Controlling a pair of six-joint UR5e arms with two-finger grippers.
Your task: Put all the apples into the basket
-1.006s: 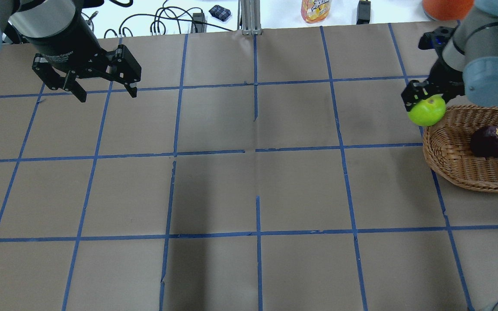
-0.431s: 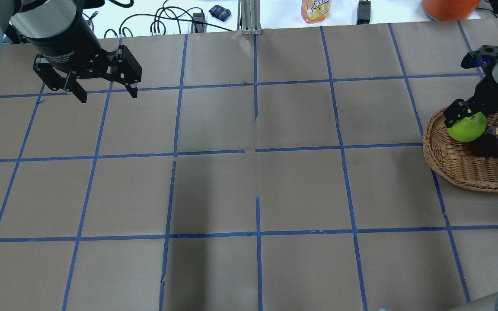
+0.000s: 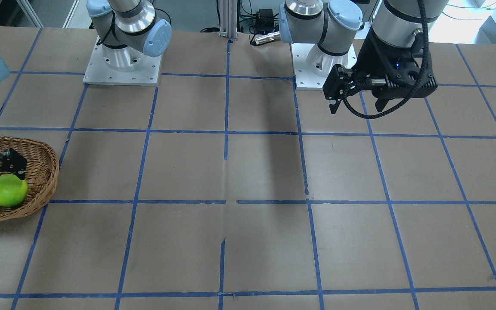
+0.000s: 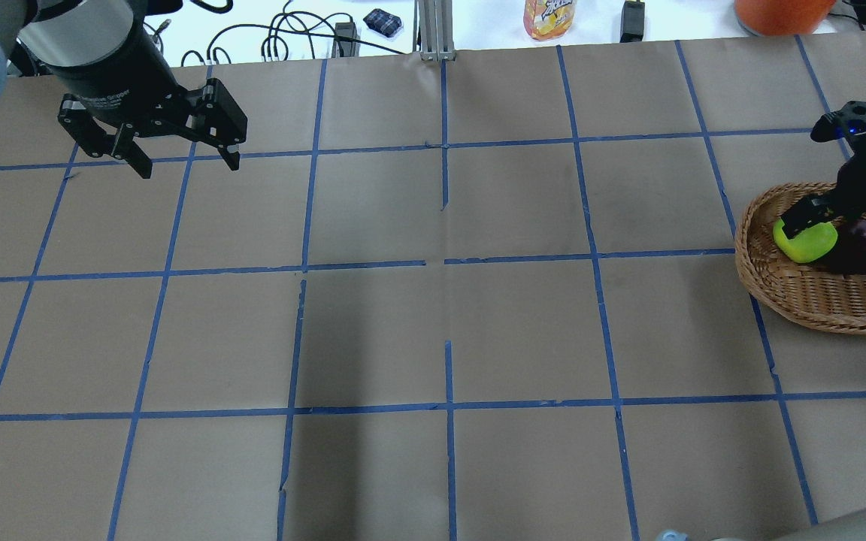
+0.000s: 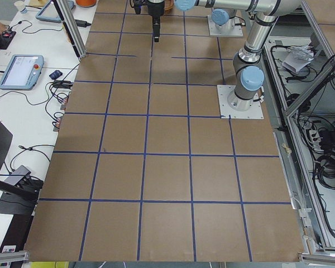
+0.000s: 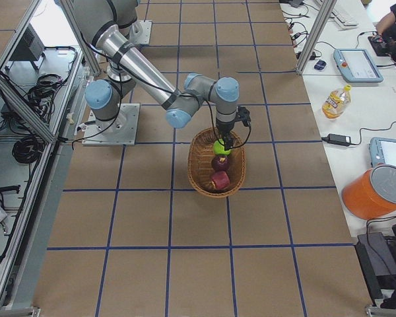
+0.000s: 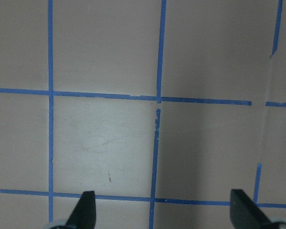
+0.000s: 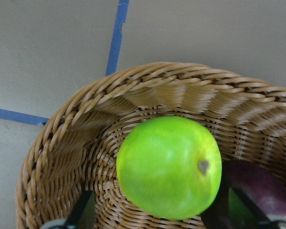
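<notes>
Inside the basket [image 8: 62, 124], the right pincer [image 8: 162, 212] stands released above the green apple [image 8: 169, 167]; a crooked lift could clip the fruit and roll it over the low rim.

I can read no text with certainty. In the overhead view, small white lettering runs across the black housing above the left pincer [image 4: 189, 167], too fine to make out. The drink bottle [image 4: 549, 19] beyond the worktop [image 4: 508, 315] shows a colourful label, cropped and illegible.
</notes>
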